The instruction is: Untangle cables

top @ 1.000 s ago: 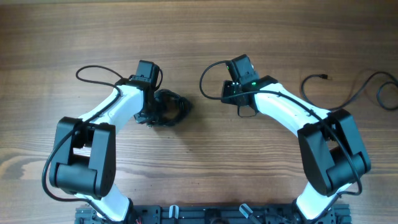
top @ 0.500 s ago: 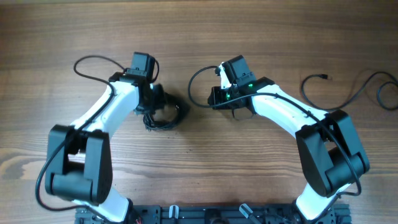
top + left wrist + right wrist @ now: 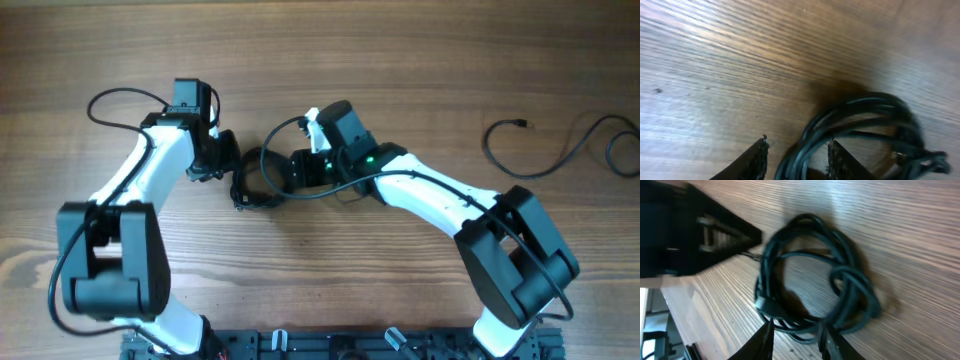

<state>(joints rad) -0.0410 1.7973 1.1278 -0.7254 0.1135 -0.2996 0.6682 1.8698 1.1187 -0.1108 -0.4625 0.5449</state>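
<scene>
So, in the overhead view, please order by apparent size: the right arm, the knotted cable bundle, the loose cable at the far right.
1. the right arm
2. the loose cable, counting its spread
3. the knotted cable bundle, smallest

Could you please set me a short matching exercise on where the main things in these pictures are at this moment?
Things
1. cable bundle
2. loose cable
3. left gripper
4. green light

Places or states
A. on the right arm, near its wrist
B. far right of the table, away from both arms
C. mid-table, between the left gripper and the right gripper
D. at the bundle's left side, open, with strands between its fingers

Pairs: 1-C; 2-B; 3-D; 4-A
</scene>
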